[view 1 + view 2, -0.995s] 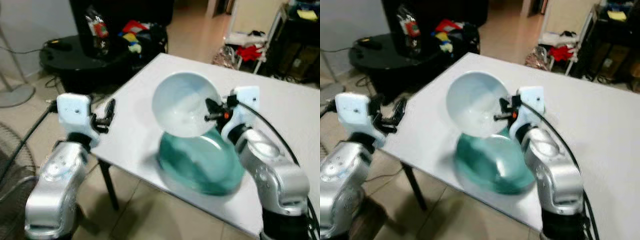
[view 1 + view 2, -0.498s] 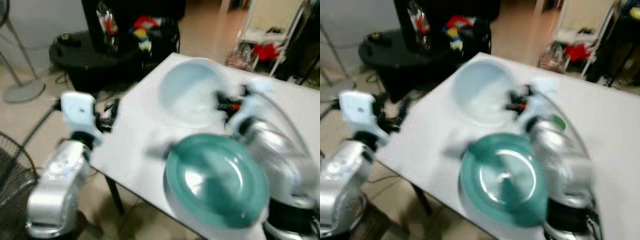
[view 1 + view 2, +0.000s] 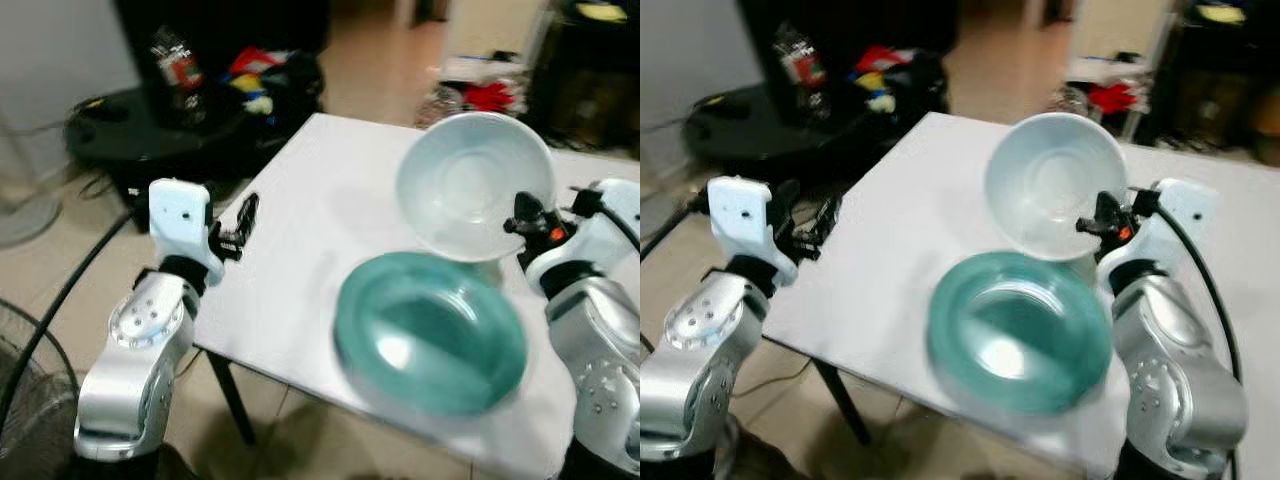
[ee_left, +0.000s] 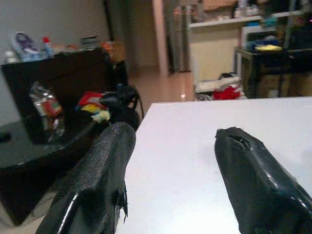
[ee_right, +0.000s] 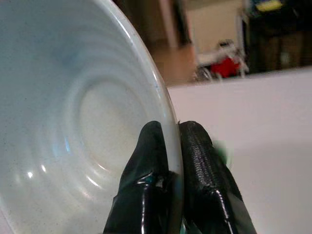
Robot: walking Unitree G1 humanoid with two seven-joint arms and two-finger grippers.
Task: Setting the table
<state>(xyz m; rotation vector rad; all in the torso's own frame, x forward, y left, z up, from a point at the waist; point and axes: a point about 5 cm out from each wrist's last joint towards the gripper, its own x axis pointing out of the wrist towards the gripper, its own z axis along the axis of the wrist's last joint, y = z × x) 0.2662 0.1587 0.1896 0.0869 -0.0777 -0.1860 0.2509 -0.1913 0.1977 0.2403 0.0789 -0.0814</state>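
A pale blue-white bowl (image 3: pixel 470 185) hangs tilted in the air above the white table (image 3: pixel 320 230), its hollow facing me. My right gripper (image 3: pixel 518 226) is shut on its rim; in the right wrist view the two black fingers (image 5: pixel 195 165) pinch the bowl's edge (image 5: pixel 87 122). Below and in front of the bowl a teal plate (image 3: pixel 430 330) lies flat on the table near its front edge. My left gripper (image 3: pixel 245 215) is open with nothing in it, held over the table's left edge; its fingers (image 4: pixel 102 165) stand well apart in the left wrist view.
A round black side table (image 3: pixel 150 120) with a bottle and coloured clutter stands beyond the white table's left corner. A fan (image 3: pixel 25 400) sits on the floor at the left. Red cloth and dark shelving (image 3: pixel 580 90) lie at the far right.
The camera has shifted. The bowl in my right gripper has moved to the right, off the teal plate, which now lies in full view on the table.
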